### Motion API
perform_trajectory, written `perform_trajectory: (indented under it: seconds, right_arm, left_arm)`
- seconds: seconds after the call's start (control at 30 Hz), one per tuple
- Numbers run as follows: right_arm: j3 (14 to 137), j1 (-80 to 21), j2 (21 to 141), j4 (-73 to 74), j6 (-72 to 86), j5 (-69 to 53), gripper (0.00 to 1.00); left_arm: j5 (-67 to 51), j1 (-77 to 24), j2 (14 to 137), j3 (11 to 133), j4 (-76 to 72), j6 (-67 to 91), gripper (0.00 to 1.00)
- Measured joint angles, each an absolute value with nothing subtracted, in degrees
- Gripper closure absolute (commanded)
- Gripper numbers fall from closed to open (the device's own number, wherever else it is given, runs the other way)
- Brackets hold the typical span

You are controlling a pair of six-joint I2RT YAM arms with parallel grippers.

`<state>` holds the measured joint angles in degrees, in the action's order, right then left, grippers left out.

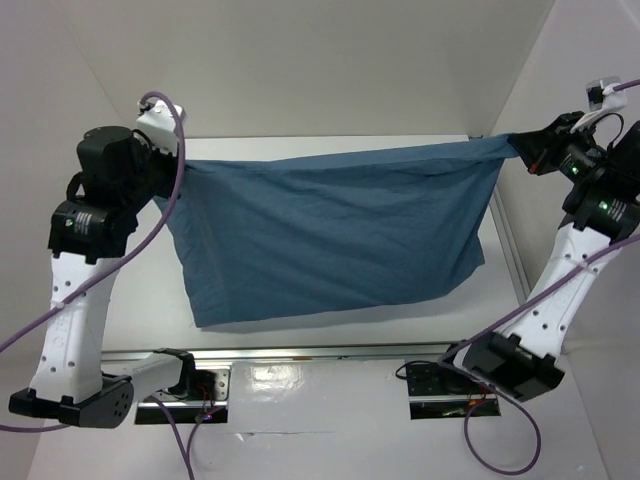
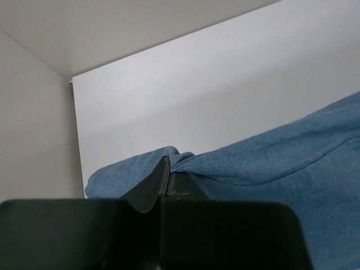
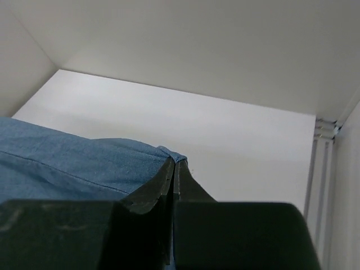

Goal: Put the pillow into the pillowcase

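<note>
Two YAM arms hold a dusty-blue pillowcase (image 1: 330, 230) stretched between them above a white table (image 1: 480, 300) inside a white-walled enclosure. The left arm rises from its base at the near left and bends at the elbow, its wrist turned inward; the left gripper (image 1: 183, 165) is pinched tight on the cloth's upper left corner. The right arm leans out toward the right wall and reaches up and back, the right gripper (image 1: 520, 148) clamped on the upper right corner. Each wrist camera shows its black fingers pressed together with a fold of blue fabric caught at the tips: the left gripper (image 2: 167, 163) with the pillowcase (image 2: 281, 163) bunched around it and running off to the right, the right gripper (image 3: 175, 163) with the pillowcase (image 3: 67, 157) running off to the left. From the top view, the upper edge runs nearly taut from one gripper to the other, sagging slightly in the middle, while the rest of the cloth hangs flat and wrinkled, its lower edge slanting up toward the right. Whether that lower edge touches the table cannot be told, nor where the sack's opening lies or what it holds. Purple cables (image 1: 170, 190) loop along both arms.
</note>
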<state>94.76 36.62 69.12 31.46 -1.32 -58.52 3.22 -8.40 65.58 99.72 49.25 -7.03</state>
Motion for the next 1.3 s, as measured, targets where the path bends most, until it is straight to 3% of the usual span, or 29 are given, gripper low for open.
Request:
perform_trajectory:
  seconds: [0.27, 0.63, 0.8, 1.03, 1.1, 1.13, 1.2, 1.23, 1.3]
  right_arm:
    - [93.8, 31.5, 87.9, 28.4, 5.7, -56.0, 1.00]
    - [99.7, 22.6, 108.0, 23.9, 13.5, -51.7, 1.00]
    - [105.1, 22.4, 113.4, 20.5, 15.7, -51.9, 1.00]
    - [111.0, 20.9, 123.1, 18.0, 18.4, -52.2, 1.00]
    - [111.7, 20.3, 124.8, 17.7, 18.8, -51.6, 0.89]
    - [112.0, 20.1, 125.4, 17.6, 19.0, -51.2, 0.71]
    - [112.7, 19.7, 126.6, 17.5, 19.0, -49.8, 0.60]
    - [113.0, 19.6, 126.8, 17.5, 18.9, -49.1, 0.56]
    - [113.3, 19.7, 127.0, 17.5, 18.4, -47.5, 0.51]
  left_arm:
    - [-1.4, -7.5, 72.3, 87.1, 39.7, -5.1, 1.00]
    - [-5.1, -3.2, 88.5, 82.8, 26.0, -1.0, 1.00]
    - [-5.5, -1.3, 97.5, 87.2, 21.8, -1.1, 1.00]
    - [-5.8, 0.3, 113.4, 102.5, 21.3, -1.3, 1.00]
    - [-5.0, 0.4, 115.9, 105.3, 21.3, -1.5, 0.87]
    - [-4.6, 0.4, 117.0, 106.5, 21.3, -1.8, 0.66]
    - [-3.2, 0.5, 118.7, 109.0, 21.3, -3.0, 0.41]
    - [-2.2, 0.6, 119.3, 110.1, 21.1, -3.2, 0.23]
    - [-0.2, 1.0, 119.5, 110.8, 21.0, -3.8, 0.07]
